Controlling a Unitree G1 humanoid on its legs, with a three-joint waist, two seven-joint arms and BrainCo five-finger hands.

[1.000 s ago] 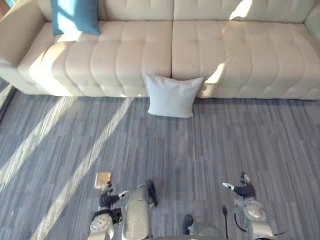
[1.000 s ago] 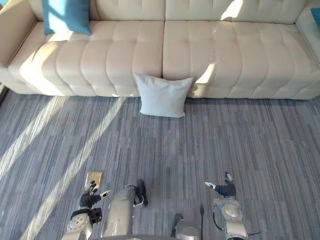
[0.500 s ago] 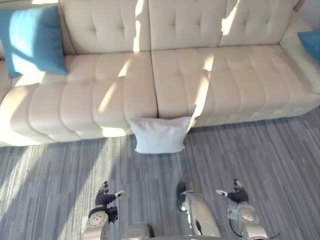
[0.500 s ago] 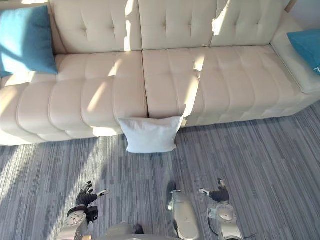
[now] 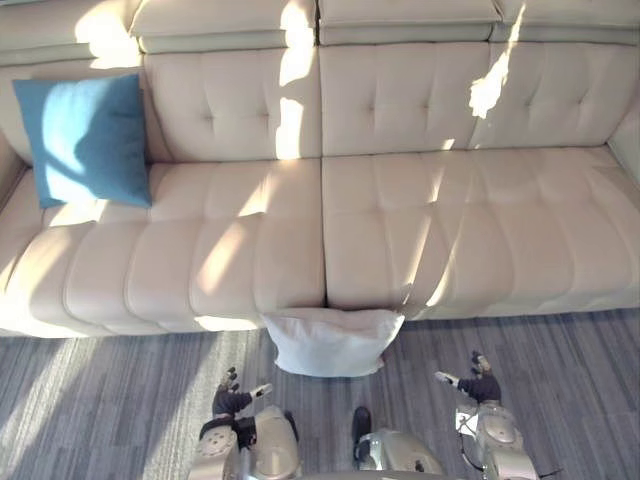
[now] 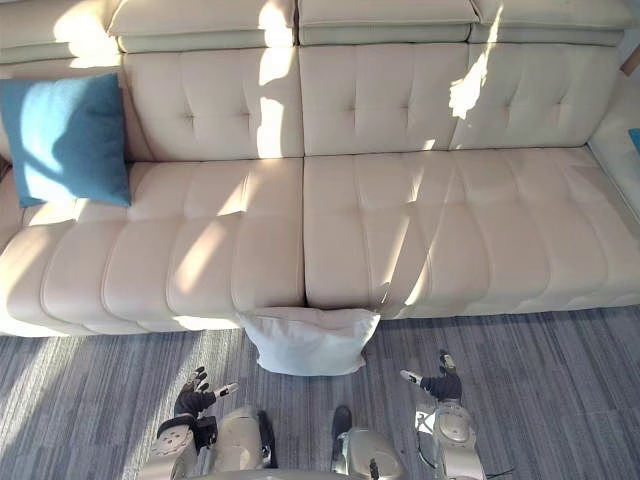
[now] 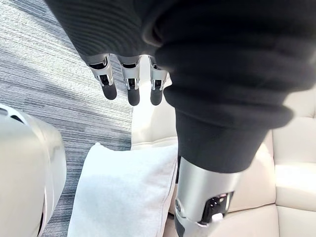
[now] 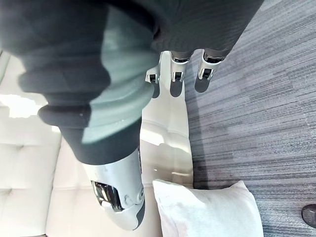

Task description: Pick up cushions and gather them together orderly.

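no readable text or numbers, none on the sofa (image 5: 450,230), white cushion (image 5: 332,342), blue cushion (image 5: 88,140)

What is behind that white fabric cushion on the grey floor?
The white square cushion rests against the front of the cream tufted sofa, below the seam between its two seats. The sofa's base right behind it is covered.

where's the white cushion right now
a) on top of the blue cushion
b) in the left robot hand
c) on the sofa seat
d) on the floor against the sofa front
d: the white cushion sits on the floor, leaning against the front of the sofa. The left robot hand and the right robot hand are open and apart from it.
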